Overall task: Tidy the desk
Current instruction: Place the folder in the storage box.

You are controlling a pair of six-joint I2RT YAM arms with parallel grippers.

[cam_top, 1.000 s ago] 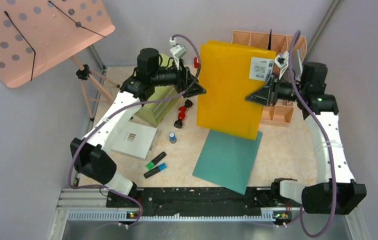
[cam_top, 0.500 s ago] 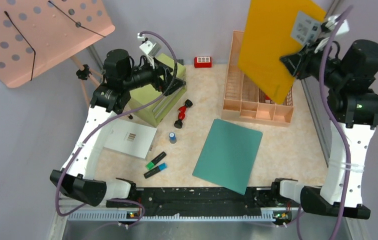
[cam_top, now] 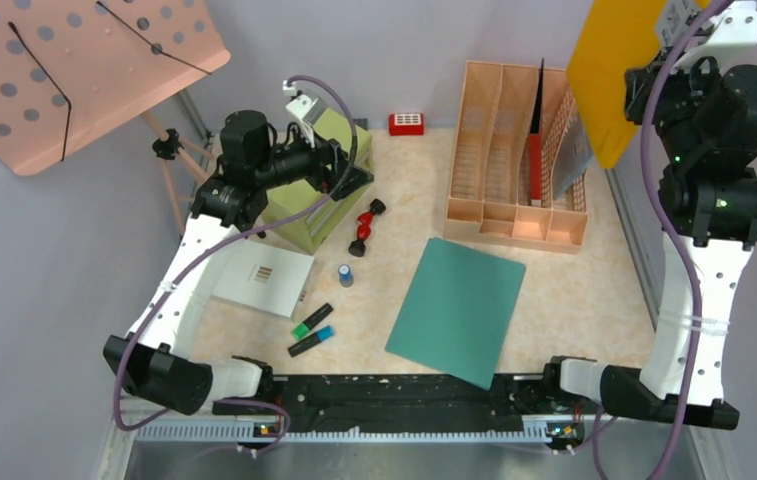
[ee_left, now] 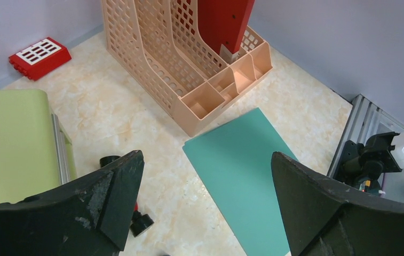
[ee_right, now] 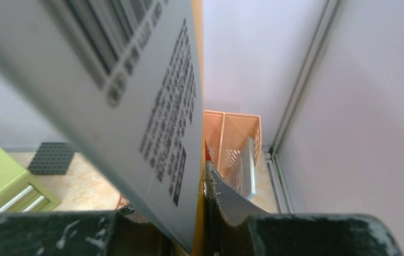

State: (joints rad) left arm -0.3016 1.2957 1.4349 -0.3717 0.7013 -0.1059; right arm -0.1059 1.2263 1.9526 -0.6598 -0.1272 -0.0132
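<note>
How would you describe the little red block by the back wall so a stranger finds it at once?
Follow the beige desk to its far edge, into the gap between the green cabinet and the peach file organizer. The red block lies flat by the wall, with a white grid on top, unlike the red-and-black piece nearer mid-desk.

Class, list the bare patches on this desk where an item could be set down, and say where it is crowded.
Bare desk lies right of the teal folder, in front of the peach organizer. Another strip runs between the green cabinet and that organizer. Crowded: the left, with white booklet, markers, blue cap.
</note>
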